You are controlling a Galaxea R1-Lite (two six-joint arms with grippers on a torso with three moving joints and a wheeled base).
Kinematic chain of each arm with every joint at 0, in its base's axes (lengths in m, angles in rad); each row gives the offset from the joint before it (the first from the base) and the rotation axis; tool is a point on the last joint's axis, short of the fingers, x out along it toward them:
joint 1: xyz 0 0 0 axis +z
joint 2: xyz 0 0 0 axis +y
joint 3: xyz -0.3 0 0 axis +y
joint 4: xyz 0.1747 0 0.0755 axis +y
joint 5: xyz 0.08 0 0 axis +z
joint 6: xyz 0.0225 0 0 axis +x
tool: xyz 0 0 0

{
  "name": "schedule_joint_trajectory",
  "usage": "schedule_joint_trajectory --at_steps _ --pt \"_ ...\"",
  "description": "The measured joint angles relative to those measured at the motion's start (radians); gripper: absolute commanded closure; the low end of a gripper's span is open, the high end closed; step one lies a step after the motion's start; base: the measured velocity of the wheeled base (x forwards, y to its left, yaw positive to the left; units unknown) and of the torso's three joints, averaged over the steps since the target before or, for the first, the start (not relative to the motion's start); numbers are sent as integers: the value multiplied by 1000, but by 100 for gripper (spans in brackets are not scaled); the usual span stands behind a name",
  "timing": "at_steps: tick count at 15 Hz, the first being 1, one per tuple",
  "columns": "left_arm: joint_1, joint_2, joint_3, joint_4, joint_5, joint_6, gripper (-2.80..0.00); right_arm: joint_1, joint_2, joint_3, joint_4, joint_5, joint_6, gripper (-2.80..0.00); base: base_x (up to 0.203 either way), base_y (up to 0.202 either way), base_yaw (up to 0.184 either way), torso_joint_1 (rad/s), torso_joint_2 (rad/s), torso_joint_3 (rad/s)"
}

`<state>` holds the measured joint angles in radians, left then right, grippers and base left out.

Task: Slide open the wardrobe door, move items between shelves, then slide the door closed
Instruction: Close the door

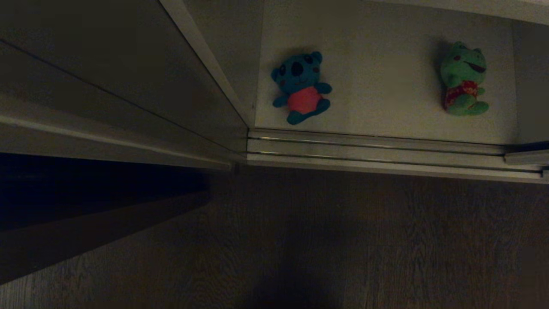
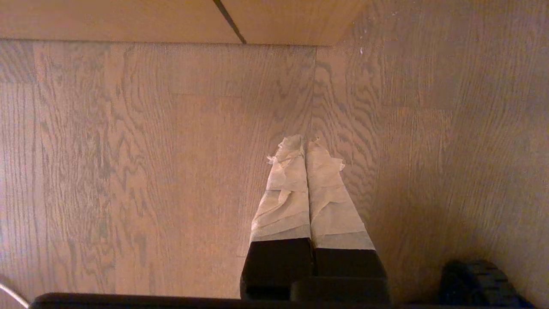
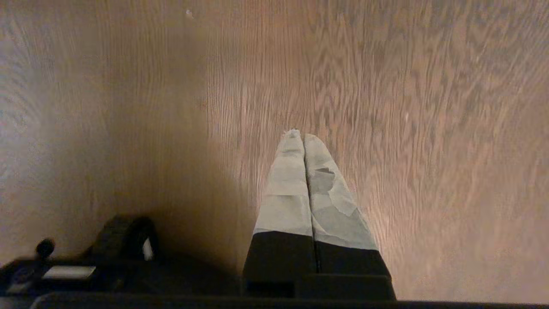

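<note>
Teal bear [image 1: 301, 87] left, green frog [image 1: 463, 80] right, well apart on white shelf [image 1: 386, 86] | sliding door [image 1: 128, 77] pushed left, opening clear | left tool [image 2: 306, 143], right tool [image 3: 302, 138] both pressed together, empty, over wood floor [image 1: 343, 240] | risk: closing the door across the near track [image 1: 377, 148] before toys move; a soft plush could slip out of a shallow pinch.

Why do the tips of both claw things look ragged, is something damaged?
Not clearly damaged. Both are wrapped in pale tape: on the left tool it is frayed and wrinkled, on the right tool a patch is peeling. Both are shut over the wooden floor.
</note>
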<state>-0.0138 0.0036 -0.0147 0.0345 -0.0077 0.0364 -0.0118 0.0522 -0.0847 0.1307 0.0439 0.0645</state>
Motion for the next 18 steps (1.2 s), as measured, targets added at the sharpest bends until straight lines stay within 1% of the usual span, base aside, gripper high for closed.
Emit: schedule_joint_trajectory --at_steps 2,3,5,6,10,13,18 --pt "0 0 0 0 0 0 0 5 -31 50 -164 -8 -5 0 0 0 0 0 0 0" --pt "0 0 0 0 0 0 0 6 -40 67 -190 -13 -17 0 0 0 0 0 0 0" --pt "0 0 0 1 0 0 0 8 -49 79 -165 -47 -16 0 0 0 0 0 0 0" --pt "0 0 0 0 0 0 0 8 -52 80 -157 -51 -38 0 0 0 0 0 0 0" --pt "0 0 0 0 0 0 0 9 -56 85 -126 -26 -171 0 0 0 0 0 0 0" --pt "0 0 0 0 0 0 0 9 -57 85 -124 -20 -147 0 0 0 0 0 0 0" --pt "0 0 0 1 0 0 0 9 -57 85 -123 -18 -145 0 0 0 0 0 0 0"
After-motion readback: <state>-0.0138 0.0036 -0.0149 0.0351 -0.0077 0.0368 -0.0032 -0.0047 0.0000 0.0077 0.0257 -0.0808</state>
